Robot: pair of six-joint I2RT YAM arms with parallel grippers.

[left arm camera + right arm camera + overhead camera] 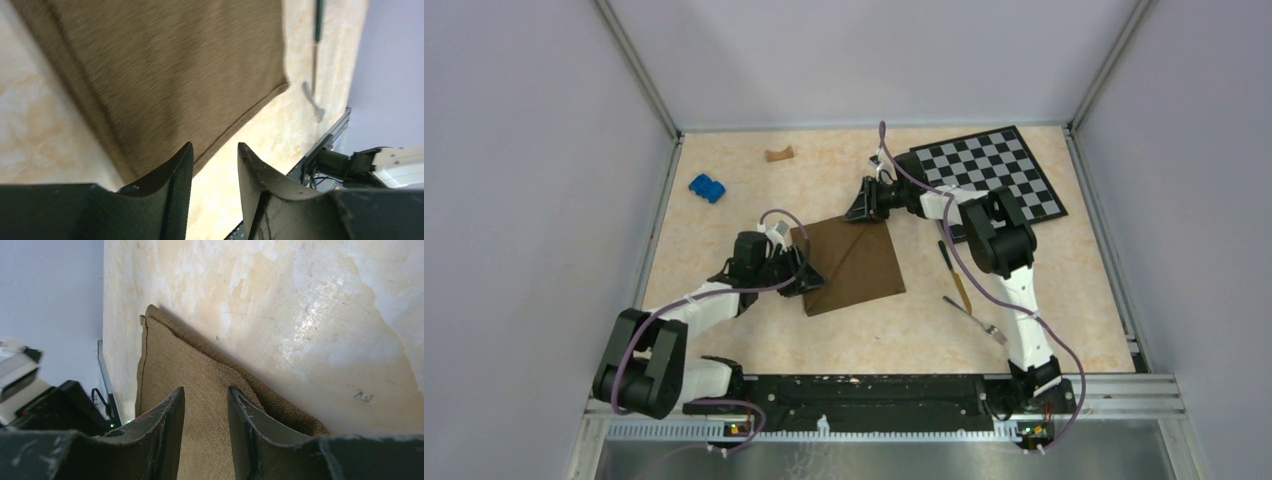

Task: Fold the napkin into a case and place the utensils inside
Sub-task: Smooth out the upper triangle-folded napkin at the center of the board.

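Item: napkin [849,262], dk-brown, flat at bench [924,335] ctr, diagonal crease.
Your left hand [215,147]: at napkin's left side, narrow gap, nothing held.
Your right hand [206,389]: at its far edge, narrow gap, nothing held.
Also: knife [954,272], fork [976,317], right of napkin, on bench.

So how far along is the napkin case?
Done: the napkin looks folded at least once; right wrist view shows doubled layers at its edge. In hand: left gripper at its left edge, right gripper at the far edge, both jaws apart, no grip clear. To do: narrowing it into a strip, then loading the knife and fork, both on the table to its right.
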